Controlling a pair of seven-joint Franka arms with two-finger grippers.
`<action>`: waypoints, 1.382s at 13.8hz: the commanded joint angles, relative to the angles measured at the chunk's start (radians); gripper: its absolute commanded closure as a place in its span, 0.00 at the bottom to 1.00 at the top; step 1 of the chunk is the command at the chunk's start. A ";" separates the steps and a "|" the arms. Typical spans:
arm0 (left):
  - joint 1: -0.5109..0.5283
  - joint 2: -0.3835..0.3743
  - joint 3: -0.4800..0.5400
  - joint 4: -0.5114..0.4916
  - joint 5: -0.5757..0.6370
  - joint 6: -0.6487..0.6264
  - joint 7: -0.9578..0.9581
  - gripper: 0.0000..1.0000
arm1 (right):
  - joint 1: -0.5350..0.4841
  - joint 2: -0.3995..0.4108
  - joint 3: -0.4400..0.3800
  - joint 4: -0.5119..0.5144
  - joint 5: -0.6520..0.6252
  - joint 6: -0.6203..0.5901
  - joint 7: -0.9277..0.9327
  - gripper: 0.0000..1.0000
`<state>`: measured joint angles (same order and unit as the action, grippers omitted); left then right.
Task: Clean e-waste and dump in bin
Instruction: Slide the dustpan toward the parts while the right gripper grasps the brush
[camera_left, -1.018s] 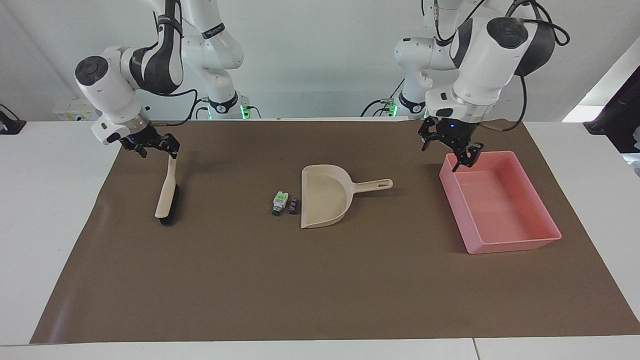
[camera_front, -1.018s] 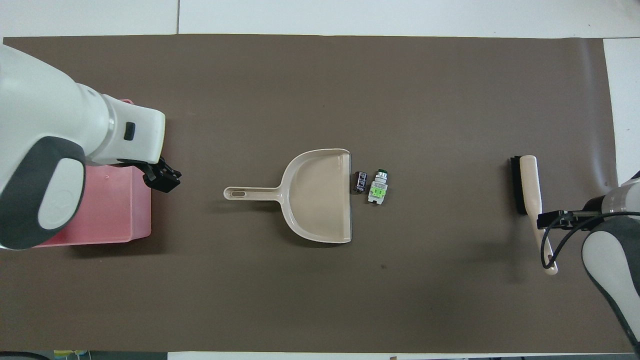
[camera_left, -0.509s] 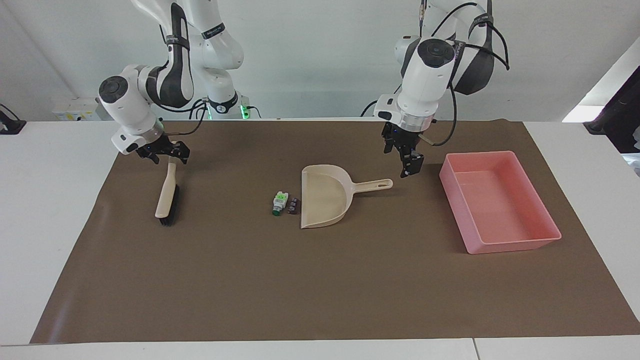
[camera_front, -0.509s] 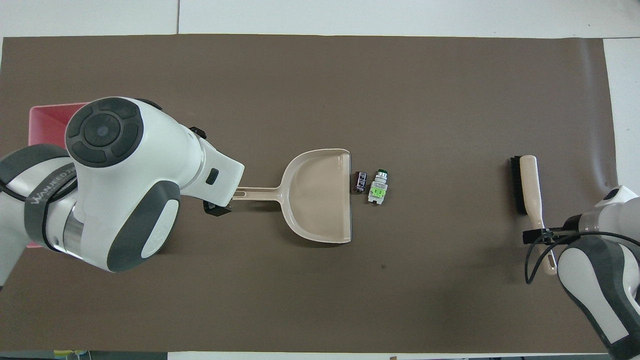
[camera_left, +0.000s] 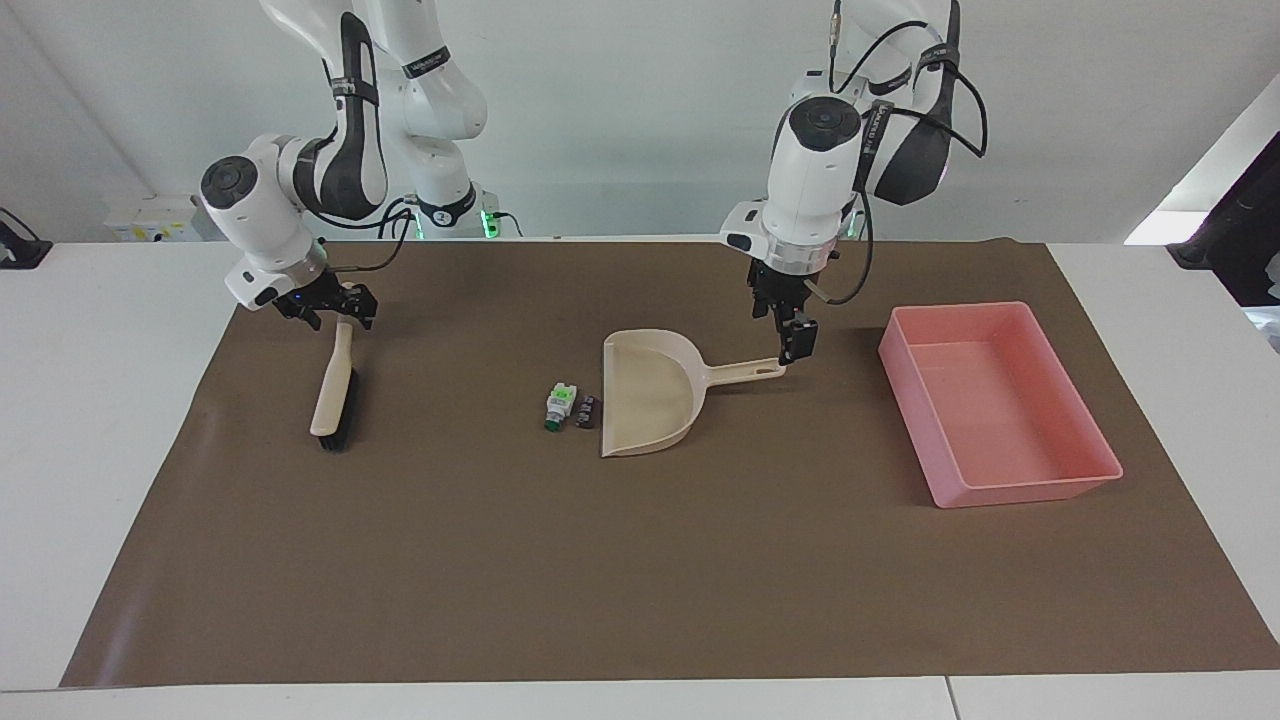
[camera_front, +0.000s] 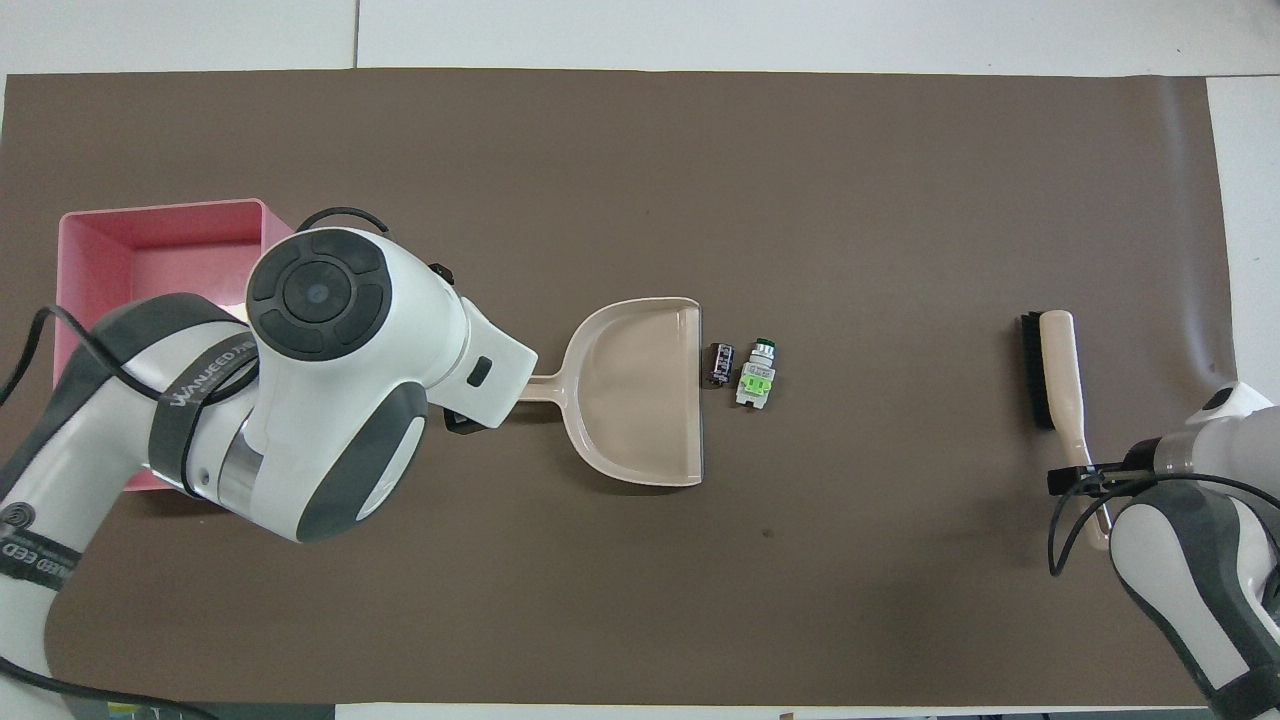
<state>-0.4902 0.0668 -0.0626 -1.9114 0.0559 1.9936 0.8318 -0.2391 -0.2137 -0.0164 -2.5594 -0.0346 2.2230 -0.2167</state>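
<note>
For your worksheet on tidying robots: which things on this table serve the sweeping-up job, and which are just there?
For the job: white-and-green block, dark cylinder, dustpan, brush, pink bin, left hand, right hand.
Just there: brown mat.

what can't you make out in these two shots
- Overhead view: the left gripper and the end of the dustpan handle are covered by the left arm's wrist.
- Overhead view: much of the pink bin is covered by the left arm.
- Both views: whether the right gripper touches the brush handle, too small to tell.
</note>
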 joint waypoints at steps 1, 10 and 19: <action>-0.037 0.056 0.012 0.005 0.021 0.030 -0.002 0.03 | -0.008 -0.018 0.009 -0.013 0.036 0.015 -0.026 0.19; -0.100 0.160 0.012 0.020 0.073 0.028 -0.032 0.08 | -0.006 -0.016 0.009 -0.002 0.058 0.012 -0.049 0.38; -0.154 0.235 0.013 0.020 0.153 0.079 -0.160 0.08 | -0.005 0.008 0.010 0.057 0.058 -0.029 -0.055 1.00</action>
<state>-0.6109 0.2760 -0.0627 -1.9018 0.1745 2.0500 0.7269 -0.2381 -0.2147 -0.0107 -2.5385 0.0007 2.2203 -0.2453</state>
